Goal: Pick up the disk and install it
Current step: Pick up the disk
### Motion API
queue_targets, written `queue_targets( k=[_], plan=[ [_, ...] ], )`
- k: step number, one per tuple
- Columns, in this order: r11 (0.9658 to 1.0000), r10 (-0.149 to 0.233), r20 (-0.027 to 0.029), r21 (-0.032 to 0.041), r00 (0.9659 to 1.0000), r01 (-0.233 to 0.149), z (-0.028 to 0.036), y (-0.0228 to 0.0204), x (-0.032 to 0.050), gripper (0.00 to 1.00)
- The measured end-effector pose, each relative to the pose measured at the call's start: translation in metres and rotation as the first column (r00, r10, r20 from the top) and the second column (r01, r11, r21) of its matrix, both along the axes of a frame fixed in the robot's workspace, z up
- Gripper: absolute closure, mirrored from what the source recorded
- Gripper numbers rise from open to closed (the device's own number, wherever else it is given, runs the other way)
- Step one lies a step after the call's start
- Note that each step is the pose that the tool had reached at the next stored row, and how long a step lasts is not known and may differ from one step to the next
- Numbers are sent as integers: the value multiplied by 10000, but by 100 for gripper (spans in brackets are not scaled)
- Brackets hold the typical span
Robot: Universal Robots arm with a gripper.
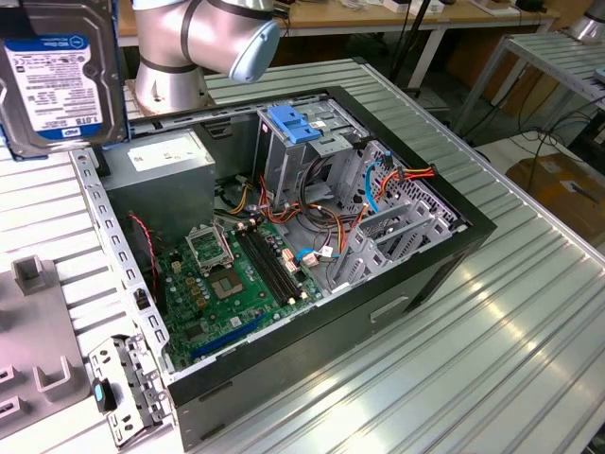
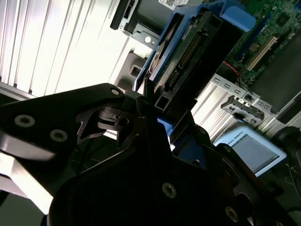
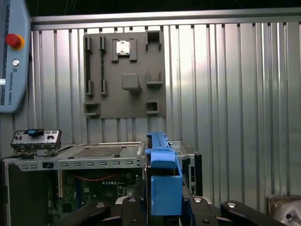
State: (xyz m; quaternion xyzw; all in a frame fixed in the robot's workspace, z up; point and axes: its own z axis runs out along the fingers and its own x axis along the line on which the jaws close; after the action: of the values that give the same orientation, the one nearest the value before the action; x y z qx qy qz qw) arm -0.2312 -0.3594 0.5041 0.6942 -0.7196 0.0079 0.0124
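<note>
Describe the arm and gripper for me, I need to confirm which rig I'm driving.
The arm is silver-grey metal with thick rounded joints, one closed by a light blue cap. The gripper is black, built of angular linked plates dotted with silver screw heads. No cables run along the parts I can see.

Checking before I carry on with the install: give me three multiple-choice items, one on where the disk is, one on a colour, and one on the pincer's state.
1. Where is the disk? A in the drive cage; B held in the air outside the computer case; C flat on the motherboard.
2. What colour are its side rails? A red; B blue; C yellow.
3. The pincer is: A open and empty; B shut on the disk; C shut on a cable.
Answers: 1 B, the exterior view shows it raised beyond the case's edge. 2 B, the first wrist view shows blue plastic. 3 B, the disk sits clamped in it in both wrist views.
</note>
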Motion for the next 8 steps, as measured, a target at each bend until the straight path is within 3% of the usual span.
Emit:
queue_targets(
  k=[2, 8],
  plan=[
    [10000, -1, -2, 0, 10000, 1, 0, 0, 121, 63],
    [10000, 0, -8, -1, 10000, 0, 0, 0, 353, 63]
  ],
)
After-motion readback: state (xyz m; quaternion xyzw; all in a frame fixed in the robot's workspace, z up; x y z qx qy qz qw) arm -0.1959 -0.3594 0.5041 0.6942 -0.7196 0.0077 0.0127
